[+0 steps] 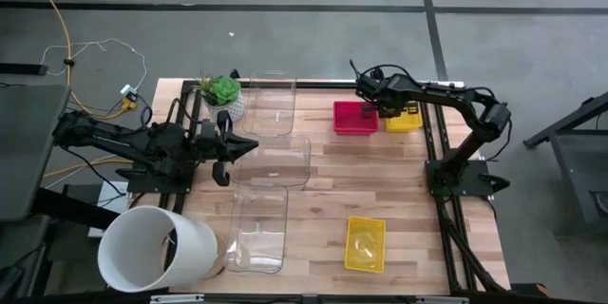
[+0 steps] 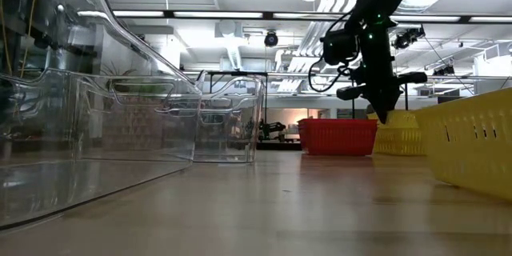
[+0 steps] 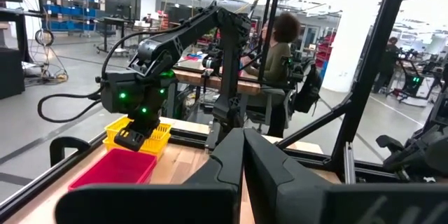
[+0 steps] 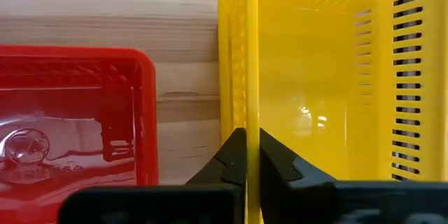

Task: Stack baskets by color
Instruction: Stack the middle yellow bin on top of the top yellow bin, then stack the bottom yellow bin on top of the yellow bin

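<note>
A red basket (image 1: 354, 117) and a yellow basket (image 1: 407, 121) stand side by side on the table at the far right, also seen in the right wrist view as red basket (image 4: 77, 119) and yellow basket (image 4: 315, 77). A second yellow basket (image 1: 366, 243) rests near the front edge. My right gripper (image 4: 248, 155) is shut on the far yellow basket's wall. My left gripper (image 1: 223, 152) hovers shut at the table's left, holding nothing. My right gripper pinches the far yellow basket's side wall (image 4: 250, 122), the one facing the red basket, at its rim. One finger is inside the basket and one outside. The fingers come steeply from above. In the low view the yellow basket (image 2: 400, 132) appears to sit on the table.
Three clear plastic bins (image 1: 271, 104), (image 1: 280, 157), (image 1: 258, 228) stand left of the middle. A big white cylinder (image 1: 157, 247) lies at the near left, a green plant (image 1: 223, 90) at the far left. A person (image 3: 276, 49) sits beyond the table.
</note>
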Tool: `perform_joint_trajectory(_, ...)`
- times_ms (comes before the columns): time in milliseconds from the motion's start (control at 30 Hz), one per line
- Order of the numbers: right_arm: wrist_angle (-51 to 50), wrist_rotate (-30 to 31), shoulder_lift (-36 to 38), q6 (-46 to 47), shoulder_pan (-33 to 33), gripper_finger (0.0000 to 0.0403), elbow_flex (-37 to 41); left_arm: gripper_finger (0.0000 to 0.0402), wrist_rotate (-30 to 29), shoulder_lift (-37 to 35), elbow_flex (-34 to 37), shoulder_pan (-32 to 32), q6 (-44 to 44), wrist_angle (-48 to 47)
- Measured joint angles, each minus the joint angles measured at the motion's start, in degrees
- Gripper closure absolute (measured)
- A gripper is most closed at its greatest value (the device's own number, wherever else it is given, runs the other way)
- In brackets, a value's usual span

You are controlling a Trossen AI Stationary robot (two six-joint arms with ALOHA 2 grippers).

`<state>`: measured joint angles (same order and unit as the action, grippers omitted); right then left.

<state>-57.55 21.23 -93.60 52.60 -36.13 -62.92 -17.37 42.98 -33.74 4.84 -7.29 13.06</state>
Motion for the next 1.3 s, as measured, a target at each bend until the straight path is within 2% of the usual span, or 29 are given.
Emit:
perform_joint_trajectory(100,0.0,-0.6,0.0,-1.3,0.0,0.0365,0.0,0.0401,0.0,0.0,0.0,0.0,0.0,0.0)
perform_joint_trajectory(333,-0.2,-2.2,1.5,-5.1,0.0,0.0247,0.0,0.0401,0.0,0.0,0.0,0.0,0.0,0.0)
perform_joint_trajectory(467,0.1,-2.4,6.7,-10.6,0.0,0.0187,0.0,0.0401,0.0,0.0,0.0,0.0,0.0,0.0)
perform_joint_trajectory(567,-0.5,-4.4,12.7,-14.9,1.0,0.0157,0.0,0.0401,0.1,0.0,0.0,0.0,0.0,0.0)
perform_joint_trajectory(733,0.5,-6.8,24.4,-19.0,6.7,0.0142,0.0,0.0401,0.4,0.0,0.0,0.0,0.0,0.0)
perform_joint_trajectory(933,10.1,-6.8,33.1,-21.2,19.7,0.0142,0.0,0.0401,0.4,0.0,0.0,0.0,0.0,0.0)
perform_joint_trajectory(1133,20.8,-2.7,32.2,-25.0,33.5,0.0142,0.0,0.0401,0.2,0.0,0.0,0.0,0.0,0.1)
perform_joint_trajectory(1300,27.5,-0.5,26.9,-27.9,39.4,0.0142,0.0,0.0401,0.3,0.0,0.0,0.0,-1.8,0.3)
